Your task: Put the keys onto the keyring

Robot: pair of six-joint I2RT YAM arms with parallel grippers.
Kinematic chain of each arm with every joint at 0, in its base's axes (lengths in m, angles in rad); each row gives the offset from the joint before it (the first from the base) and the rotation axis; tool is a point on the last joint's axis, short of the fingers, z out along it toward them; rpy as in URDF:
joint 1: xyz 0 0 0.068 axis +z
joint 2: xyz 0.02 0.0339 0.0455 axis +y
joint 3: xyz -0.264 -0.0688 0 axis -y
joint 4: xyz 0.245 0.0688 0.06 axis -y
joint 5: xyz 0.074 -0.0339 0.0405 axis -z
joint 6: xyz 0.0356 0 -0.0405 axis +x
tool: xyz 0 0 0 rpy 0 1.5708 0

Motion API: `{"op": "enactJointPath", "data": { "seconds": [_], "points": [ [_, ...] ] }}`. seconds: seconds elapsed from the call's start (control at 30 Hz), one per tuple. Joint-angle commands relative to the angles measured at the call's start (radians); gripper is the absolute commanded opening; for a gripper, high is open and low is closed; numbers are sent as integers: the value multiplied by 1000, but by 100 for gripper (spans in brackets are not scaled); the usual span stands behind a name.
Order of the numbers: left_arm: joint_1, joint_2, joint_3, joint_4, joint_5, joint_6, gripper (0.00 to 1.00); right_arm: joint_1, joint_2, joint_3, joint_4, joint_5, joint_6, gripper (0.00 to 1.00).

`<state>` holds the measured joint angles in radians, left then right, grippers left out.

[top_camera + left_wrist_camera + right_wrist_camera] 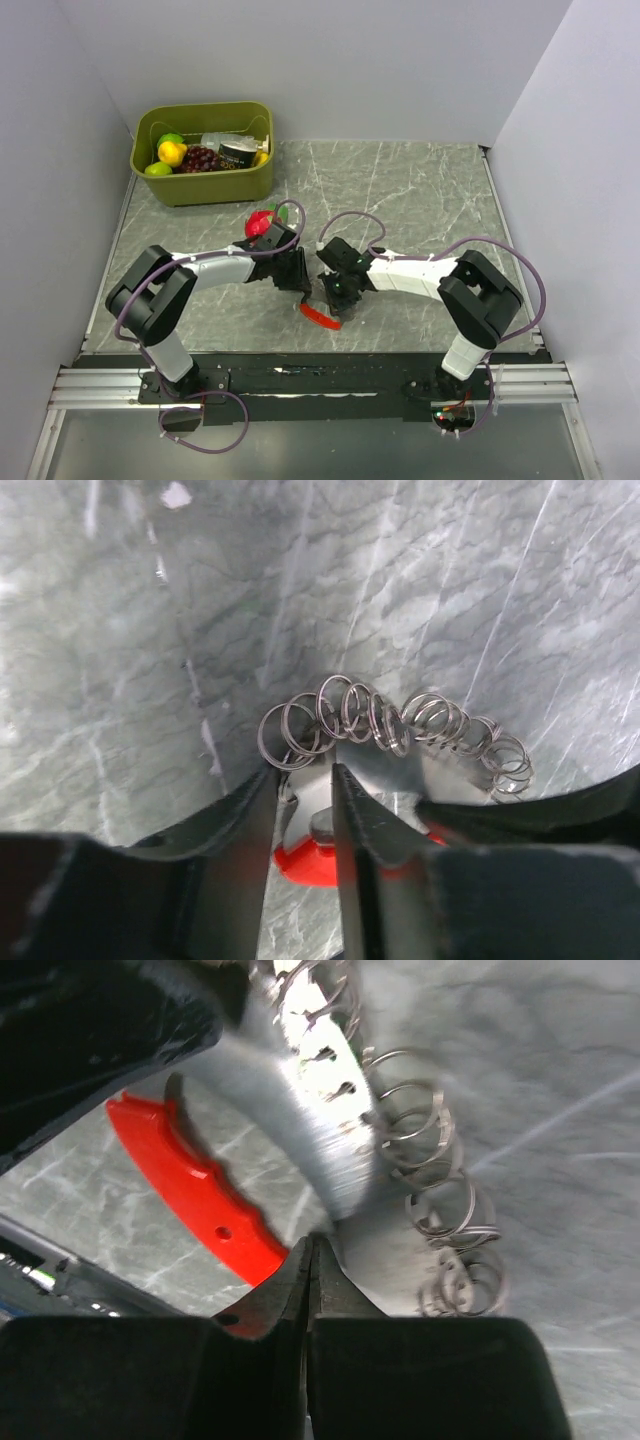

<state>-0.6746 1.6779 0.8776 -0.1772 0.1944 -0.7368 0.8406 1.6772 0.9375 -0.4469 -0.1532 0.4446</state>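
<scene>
Both arms reach inward and meet over the near middle of the grey marbled table (pixel 420 190), their wrists almost touching. The keyring (pixel 390 723) sits between them: a curved string of silvery wire rings joined to a slim bright-red fob (pixel 200 1195), which in the top view shows just below the two grippers, toward the near edge. In the left wrist view the left gripper (pixel 302 776) has its jaws drawn to a narrow gap, and the end of the fob and the first ring sit in that gap – it is closing on the keyring but not yet pinching it at the spot where chain and fob join. The rings arc away from its fingertips to the right, just above the table. A flat silvery key (pixel 300 1120) lies against the rings; it is motion-blurred in the right wrist view, with small holes along one edge. The right gripper (pixel 308 1247) has its jaws pressed together to a hairline slit, and the thin metal of the key runs into that slit – so it seems to be nipping the key by its edge, with the fob to one side and the rings to the other. A red strawberry toy (pixel 262 222) with green leaves lies just behind the left wrist. An olive-green bin (pixel 215 186) holding toy fruit and a can stands at the far left, well apart from the grippers.
</scene>
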Motion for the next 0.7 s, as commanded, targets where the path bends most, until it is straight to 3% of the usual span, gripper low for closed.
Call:
{"op": "enactJointPath", "data": {
  "seconds": [0.0,0.17,0.67],
  "points": [
    [-20,35,-17,27,34,-24,33,-40,-30,-17,-81,139,-53,0],
    [-46,58,-3,30,37,-38,28,-67,-27,-13,-95,179,-87,0],
    [-158,51,21,50,31,-93,30,-120,78,150,-82,248,-144,0]
  ]
}}
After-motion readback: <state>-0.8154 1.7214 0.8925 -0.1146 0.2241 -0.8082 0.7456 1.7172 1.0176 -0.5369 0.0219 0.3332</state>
